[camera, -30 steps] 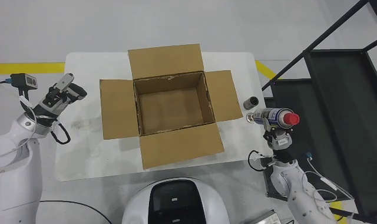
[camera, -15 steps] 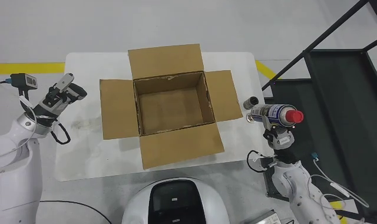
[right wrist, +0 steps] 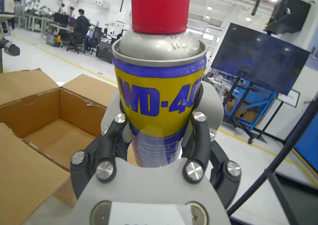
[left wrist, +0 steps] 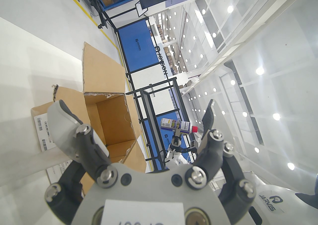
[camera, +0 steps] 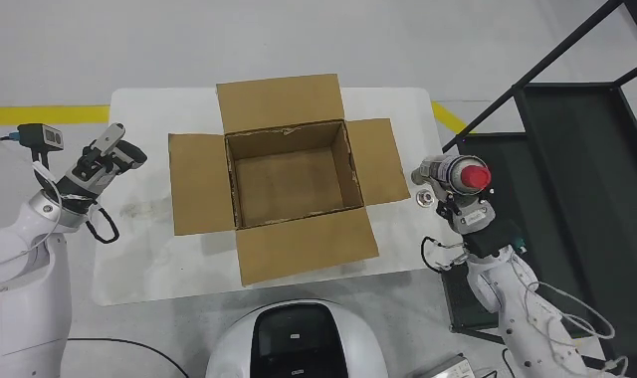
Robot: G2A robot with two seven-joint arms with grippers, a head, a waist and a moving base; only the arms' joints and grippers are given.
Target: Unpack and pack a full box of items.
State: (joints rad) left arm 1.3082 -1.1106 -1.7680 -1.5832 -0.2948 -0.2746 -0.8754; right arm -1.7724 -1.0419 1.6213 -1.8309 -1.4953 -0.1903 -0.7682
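box: it's sitting [camera: 289,184] in the middle of the top view on the white table [camera: 149,249], all four flaps folding outward, and I'm seeing only bare cardboard floor inside.
can: the red-capped spray can [camera: 453,174] is hanging at the right-middle of the top view, just past the box's right flap and over the table's right edge, lying roughly sideways with the cap pointing away from the box.
right gripper: it's [right wrist: 161,111] clamping the can around its lower body, a finger pressing on each side, so I'm calling that a solid hold.
left gripper: it's [left wrist: 134,116] hovering off the table's left edge, at the left-middle of the top view, with fingers spread wide and carrying nothing.
done so far: judging by the bare box, I'm guessing the unpacking half is basically wrapping up, with the can being out of the box.
left to do: I'm figuring the whole packing half is waiting. Honestly I can't tell whether this can is coming out or heading back in.
watch for: I'm thinking the can needs clearing that right flap on any trip into the box.
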